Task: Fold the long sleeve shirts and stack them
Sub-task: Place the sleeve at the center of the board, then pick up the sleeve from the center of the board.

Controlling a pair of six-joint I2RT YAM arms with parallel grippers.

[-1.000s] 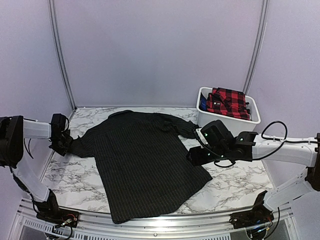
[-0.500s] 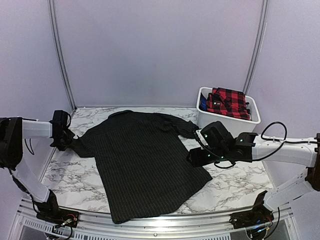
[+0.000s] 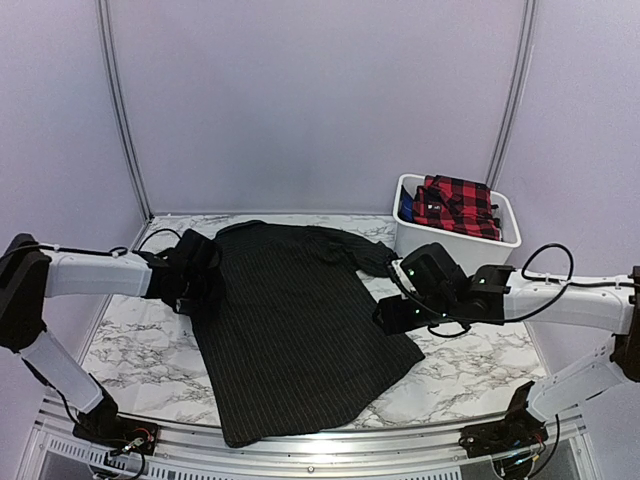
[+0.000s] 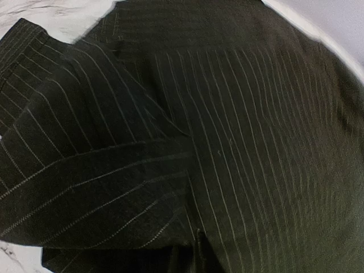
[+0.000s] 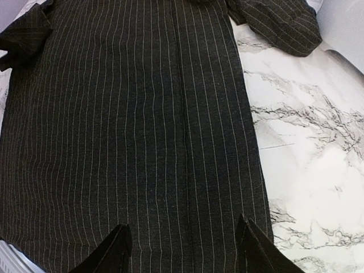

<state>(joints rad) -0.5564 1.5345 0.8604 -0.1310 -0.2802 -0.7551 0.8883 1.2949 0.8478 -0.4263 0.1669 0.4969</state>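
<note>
Sleeve-folding seems in hand: the left pincer, grip impossible to tell, sits over a sleeve folded onto the black shirt, while the right pincer, partly open and empty, should next take the other sleeve.

- I see plain pale lilac walls filling the upper half of the top view, evenly lit.
- Thin grey metal poles rise at upper left and upper right.
- A white, grey-veined marble-patterned tabletop spans the lower half.
- A silver metal rail lines the bottom edge.
</note>
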